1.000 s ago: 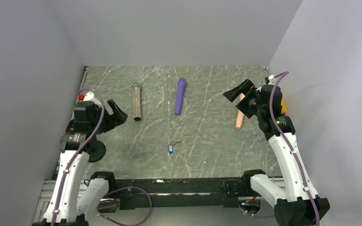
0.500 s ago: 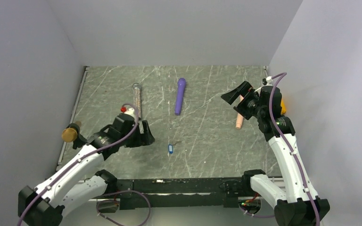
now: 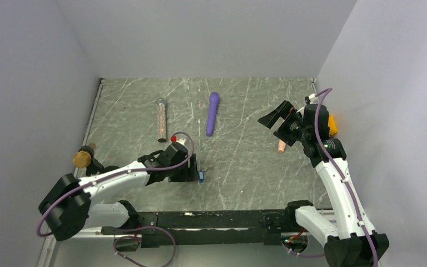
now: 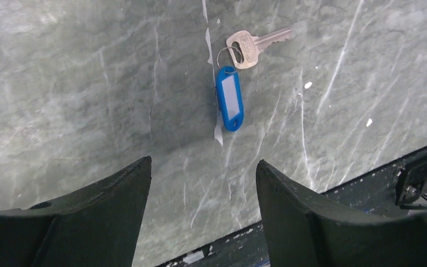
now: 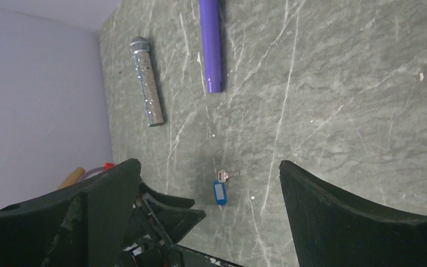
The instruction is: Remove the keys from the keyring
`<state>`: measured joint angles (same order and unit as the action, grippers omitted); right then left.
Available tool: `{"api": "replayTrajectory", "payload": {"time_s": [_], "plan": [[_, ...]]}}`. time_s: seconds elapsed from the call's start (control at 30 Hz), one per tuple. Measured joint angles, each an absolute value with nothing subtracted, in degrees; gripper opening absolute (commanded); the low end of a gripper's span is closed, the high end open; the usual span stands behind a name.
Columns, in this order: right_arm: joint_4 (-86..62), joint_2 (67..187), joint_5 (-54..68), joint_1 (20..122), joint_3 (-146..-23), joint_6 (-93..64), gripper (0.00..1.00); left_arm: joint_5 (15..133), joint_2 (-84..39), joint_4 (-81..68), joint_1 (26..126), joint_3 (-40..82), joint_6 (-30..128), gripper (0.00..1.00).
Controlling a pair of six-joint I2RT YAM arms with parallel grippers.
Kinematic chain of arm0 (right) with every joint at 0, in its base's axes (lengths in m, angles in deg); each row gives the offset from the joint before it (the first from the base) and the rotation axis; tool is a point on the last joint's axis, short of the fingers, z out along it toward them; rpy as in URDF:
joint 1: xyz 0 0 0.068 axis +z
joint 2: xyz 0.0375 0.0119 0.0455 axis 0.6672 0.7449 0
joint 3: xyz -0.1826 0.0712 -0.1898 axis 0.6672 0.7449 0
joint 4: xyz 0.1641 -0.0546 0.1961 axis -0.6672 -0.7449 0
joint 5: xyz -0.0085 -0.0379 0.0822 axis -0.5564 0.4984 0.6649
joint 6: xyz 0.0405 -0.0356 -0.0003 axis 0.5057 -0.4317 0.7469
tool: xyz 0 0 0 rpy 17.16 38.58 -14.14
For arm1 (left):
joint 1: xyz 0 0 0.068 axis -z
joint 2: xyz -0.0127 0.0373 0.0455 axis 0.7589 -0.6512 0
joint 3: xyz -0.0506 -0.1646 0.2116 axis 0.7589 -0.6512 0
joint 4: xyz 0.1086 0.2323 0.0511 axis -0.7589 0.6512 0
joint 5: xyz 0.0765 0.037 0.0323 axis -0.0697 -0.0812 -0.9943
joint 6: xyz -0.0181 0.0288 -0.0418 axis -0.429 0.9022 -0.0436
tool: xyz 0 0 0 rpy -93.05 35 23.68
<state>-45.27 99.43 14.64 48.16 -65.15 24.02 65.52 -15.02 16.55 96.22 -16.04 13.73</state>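
Note:
The keyring, a small blue plastic tag (image 4: pixel 229 99) with a thin metal ring, lies flat on the marble table with one silver key (image 4: pixel 250 45) on the ring. It also shows in the top view (image 3: pixel 201 176) and in the right wrist view (image 5: pixel 219 193). My left gripper (image 4: pixel 203 167) is open and empty, just left of the tag in the top view (image 3: pixel 192 169). My right gripper (image 3: pixel 272 117) is open and empty, held high at the far right, well away from the tag.
A long purple wand (image 3: pixel 212 113) lies at the back middle. A glittery tube (image 3: pixel 161 119) lies at the back left. A peach cylinder (image 3: pixel 281 147) lies under the right gripper. The table's dark front rail (image 3: pixel 222 214) runs in front of the tag.
My left arm has swung from the table's left side to the middle and now sits next to the blue tag. The right gripper has shifted slightly left.

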Motion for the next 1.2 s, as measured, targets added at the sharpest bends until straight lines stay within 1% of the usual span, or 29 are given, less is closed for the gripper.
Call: {"api": "replayTrajectory", "payload": {"time_s": [0.27,0.57,0.83,1.07,1.17,1.2], "plan": [[-47.44,99.39,14.60,48.55,-65.17,22.78,1.00,66.19,-27.21,11.15,96.90,-12.63,13.03,0.64],[-47.52,100.76,14.53,48.97,-65.94,22.58,1.00,67.46,-31.78,9.03,97.70,-9.60,13.05,0.51],[-47.59,100.81,14.16,48.99,-65.94,22.56,1.00,67.70,-32.94,9.05,97.73,-9.07,12.97,0.33],[-47.94,100.63,14.10,49.03,-65.94,22.34,1.00,67.83,-33.66,9.08,97.73,-9.07,12.86,0.11],[-47.96,100.63,14.12,49.03,-65.94,22.34,1.00,67.83,-33.73,9.05,97.73,-9.07,12.83,0.00],[-47.96,100.63,14.12,49.06,-65.94,22.32,1.00,67.83,-33.73,9.08,97.73,-8.96,12.88,0.00]]}}
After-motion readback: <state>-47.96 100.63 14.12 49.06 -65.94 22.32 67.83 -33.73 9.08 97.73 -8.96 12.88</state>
